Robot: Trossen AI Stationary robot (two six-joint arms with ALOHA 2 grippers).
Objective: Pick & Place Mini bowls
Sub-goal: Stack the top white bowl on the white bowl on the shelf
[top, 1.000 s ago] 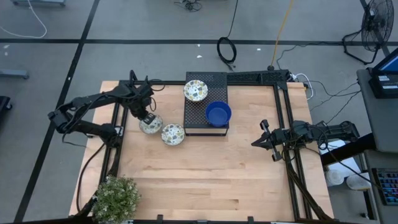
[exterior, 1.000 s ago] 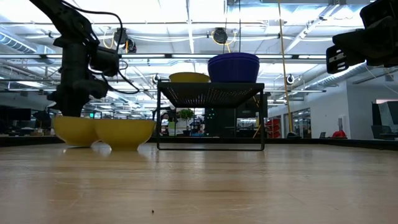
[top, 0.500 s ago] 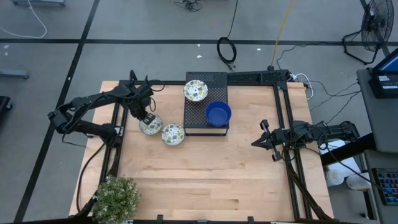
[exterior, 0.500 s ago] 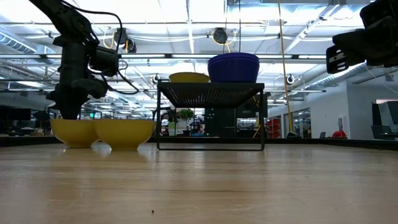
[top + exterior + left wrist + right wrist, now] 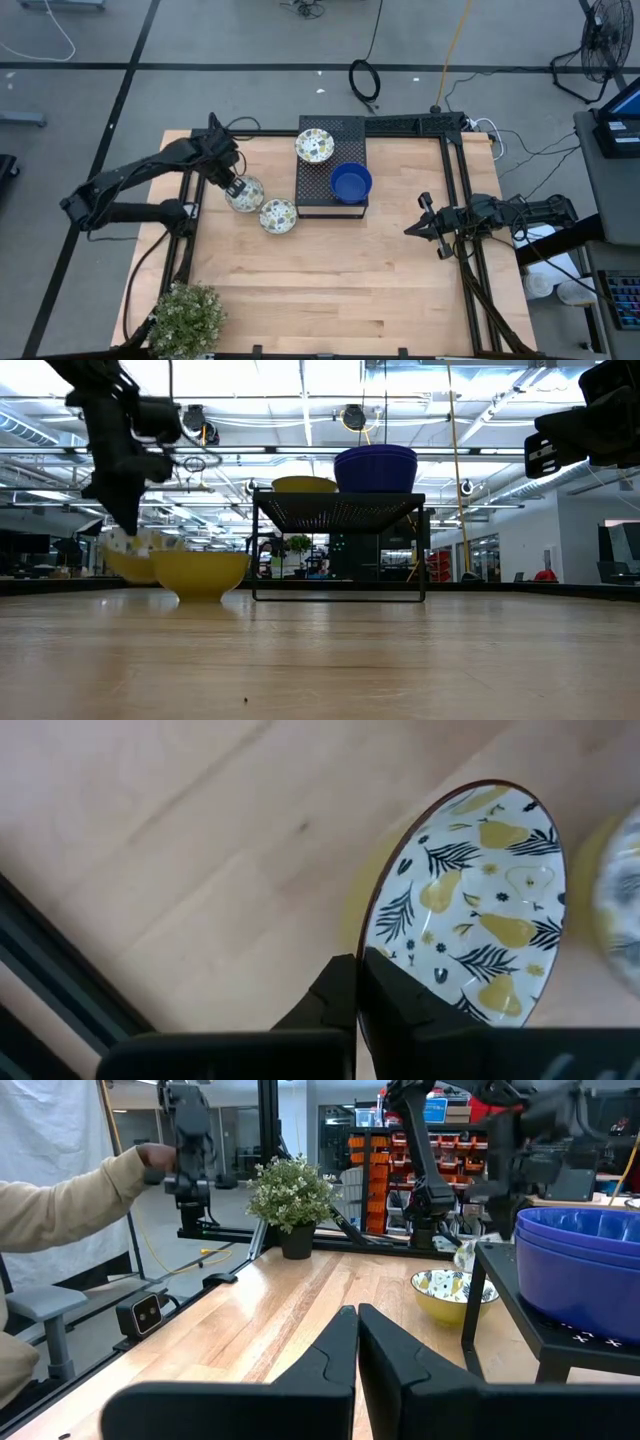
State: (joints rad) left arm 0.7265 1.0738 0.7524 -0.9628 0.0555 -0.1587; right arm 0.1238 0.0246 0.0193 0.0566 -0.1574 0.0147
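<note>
- The left gripper [image 5: 233, 186] has its fingers [image 5: 400, 1010] pinched fully shut on the rim of one patterned bowl [image 5: 244, 193], which hangs tilted just left of the black perforated box [image 5: 331, 191], clear of the wooden bench [image 5: 330, 290] in the low view.
- A second patterned bowl [image 5: 278, 215] sits on the bench just beside the box's front-left corner, close to the held bowl.
- On top of the box rest a third patterned bowl [image 5: 314, 146] and a blue bowl [image 5: 351, 183]; the right wrist view suggests blue bowls stacked there.
- My reading: the job is partly done, with one bowl in transit and one more left on the bench.
- The right gripper [image 5: 424, 228] waits well to the right of the box, fingers shut on nothing.
- The bowls look glazed and glossy: cream insides with yellow pears and dark leaves, yellow outsides, thin dark rims.
- The box is matte black mesh; the bench is pale, smooth wood.
- A small potted plant [image 5: 187, 318] stands far from the box, at the bench's near-left corner.
</note>
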